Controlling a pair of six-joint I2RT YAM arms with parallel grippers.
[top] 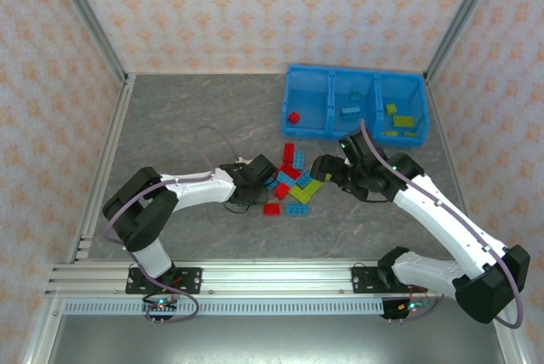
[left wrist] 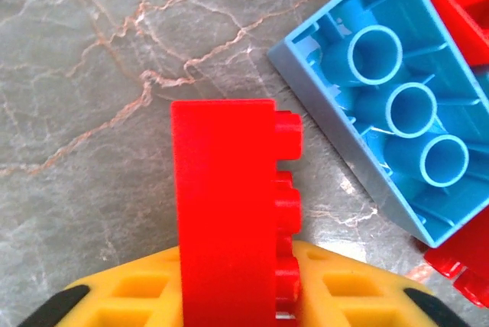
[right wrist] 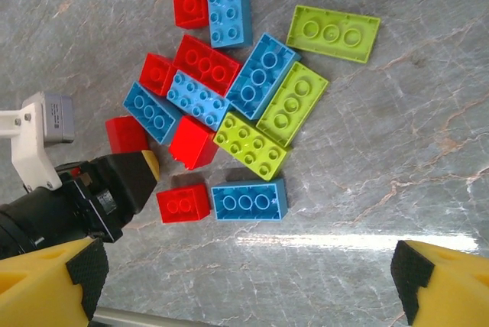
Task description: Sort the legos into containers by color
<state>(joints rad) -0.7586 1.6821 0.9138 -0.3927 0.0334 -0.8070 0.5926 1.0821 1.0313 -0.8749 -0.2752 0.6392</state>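
The left arm reaches low across the grey marbled counter (top: 195, 117), its claw (left wrist: 237, 296) pinching a small red studded plastic brick (left wrist: 225, 205) at the left edge of the loose pile of red, blue and lime bricks (top: 293, 185). The right arm bends over that pile, its claw (right wrist: 252, 273) spread wide, near the bright blue plastic bin (top: 287, 100).

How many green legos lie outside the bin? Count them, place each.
3. In the right wrist view, one green lego lies apart at the pile's upper right; a second rests beside a blue lego; a third sits next to it, lower left. More may hide beneath the pile.
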